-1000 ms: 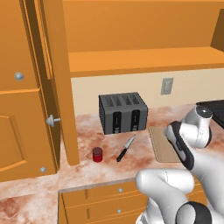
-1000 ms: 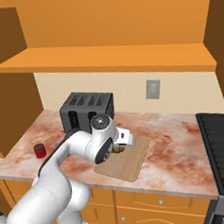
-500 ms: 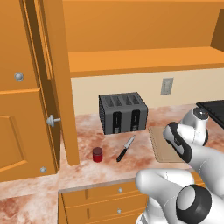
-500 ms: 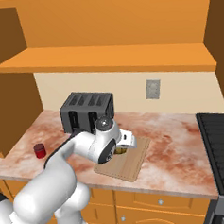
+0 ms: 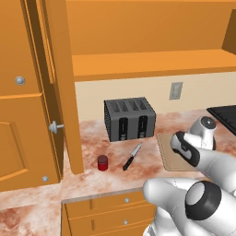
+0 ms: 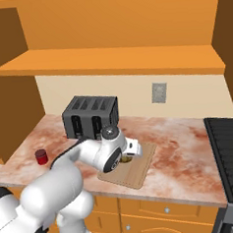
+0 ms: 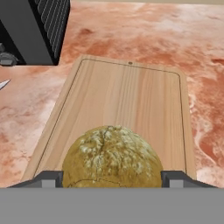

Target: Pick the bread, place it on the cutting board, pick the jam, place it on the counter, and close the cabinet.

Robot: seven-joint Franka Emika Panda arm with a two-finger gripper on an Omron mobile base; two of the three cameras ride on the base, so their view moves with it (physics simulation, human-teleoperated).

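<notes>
The bread [image 7: 111,157], a lumpy yellow-brown roll, sits between my gripper's [image 7: 112,177] two finger tips, which press against its sides. It hangs low over the near end of the cutting board [image 7: 131,96]; whether it touches the wood I cannot tell. From the right base the gripper [image 6: 125,158] points down at the cutting board [image 6: 137,172], in front of the toaster. The jam [image 5: 103,162], a red jar with a dark lid, stands on the counter [image 6: 179,138] at the left, far from the hand. The cabinet door [image 5: 27,92] stands open.
A black toaster [image 5: 129,119] stands behind the board. A black-handled knife [image 5: 131,156] lies between jar and board. A dark stove [image 6: 229,155] borders the counter on the right. The cabinet shelf [image 6: 109,60] runs above the work area.
The hand has sunk slightly toward the board with the bread still in it. Jar, knife and door have not moved.
</notes>
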